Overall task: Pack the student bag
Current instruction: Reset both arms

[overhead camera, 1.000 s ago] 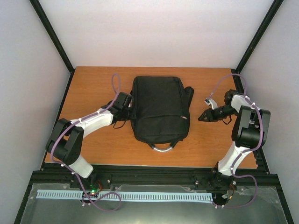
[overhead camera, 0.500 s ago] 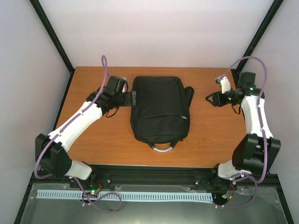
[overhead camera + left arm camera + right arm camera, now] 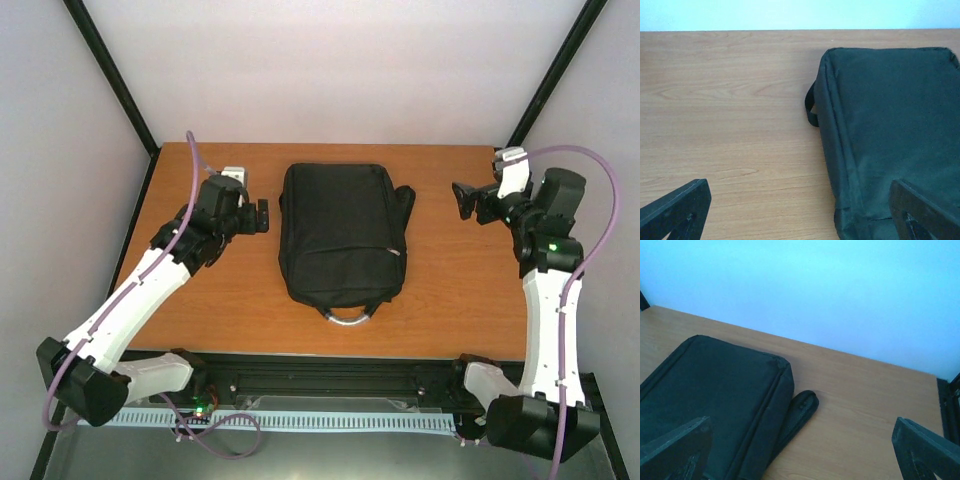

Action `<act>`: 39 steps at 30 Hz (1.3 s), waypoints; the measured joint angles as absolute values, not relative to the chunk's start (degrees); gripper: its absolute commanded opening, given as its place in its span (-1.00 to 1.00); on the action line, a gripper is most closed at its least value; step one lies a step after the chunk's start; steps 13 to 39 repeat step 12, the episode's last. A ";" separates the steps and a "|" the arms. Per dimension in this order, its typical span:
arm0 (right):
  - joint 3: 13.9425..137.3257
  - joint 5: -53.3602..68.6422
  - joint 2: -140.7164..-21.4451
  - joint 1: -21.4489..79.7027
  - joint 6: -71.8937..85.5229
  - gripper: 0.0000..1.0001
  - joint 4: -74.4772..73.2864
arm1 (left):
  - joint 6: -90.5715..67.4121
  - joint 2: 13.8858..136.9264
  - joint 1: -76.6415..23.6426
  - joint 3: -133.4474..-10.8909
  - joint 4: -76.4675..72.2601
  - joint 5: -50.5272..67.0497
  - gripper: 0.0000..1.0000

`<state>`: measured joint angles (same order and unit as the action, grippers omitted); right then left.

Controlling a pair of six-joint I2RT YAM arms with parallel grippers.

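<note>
Lying flat on wooden table (image 3: pixel 460 300), white walls (image 3: pixel 330 70) around: student bag (image 3: pixel 340 235); both jaws wide.

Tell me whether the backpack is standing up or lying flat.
Lying flat: the backpack rests on the table with its broad face up and its loop handle pointing toward the arm bases.

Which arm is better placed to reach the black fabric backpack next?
Left, probably: the left gripper hangs open beside the black fabric backpack; the right gripper, also open, is farther off.
</note>
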<state>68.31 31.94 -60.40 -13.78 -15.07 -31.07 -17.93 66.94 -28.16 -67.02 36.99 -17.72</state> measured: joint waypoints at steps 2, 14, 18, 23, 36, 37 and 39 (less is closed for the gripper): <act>65.12 31.83 -58.89 -13.78 -12.69 1.00 -28.75 | -17.93 66.81 -28.16 -65.71 36.56 -18.26 1.00; 52.42 28.45 -58.87 -13.50 -4.82 1.00 -21.19 | -17.91 61.19 -28.16 -61.08 32.73 -23.11 1.00; 52.42 28.45 -58.87 -13.50 -4.82 1.00 -21.19 | -17.91 61.19 -28.16 -61.08 32.73 -23.11 1.00; 52.42 28.45 -58.87 -13.50 -4.82 1.00 -21.19 | -17.91 61.19 -28.16 -61.08 32.73 -23.11 1.00; 52.42 28.45 -58.87 -13.50 -4.82 1.00 -21.19 | -17.91 61.19 -28.16 -61.08 32.73 -23.11 1.00; 52.42 28.45 -58.87 -13.50 -4.82 1.00 -21.19 | -17.91 61.19 -28.16 -61.08 32.73 -23.11 1.00; 52.42 28.45 -58.87 -13.50 -4.82 1.00 -21.19 | -17.91 61.19 -28.16 -61.08 32.73 -23.11 1.00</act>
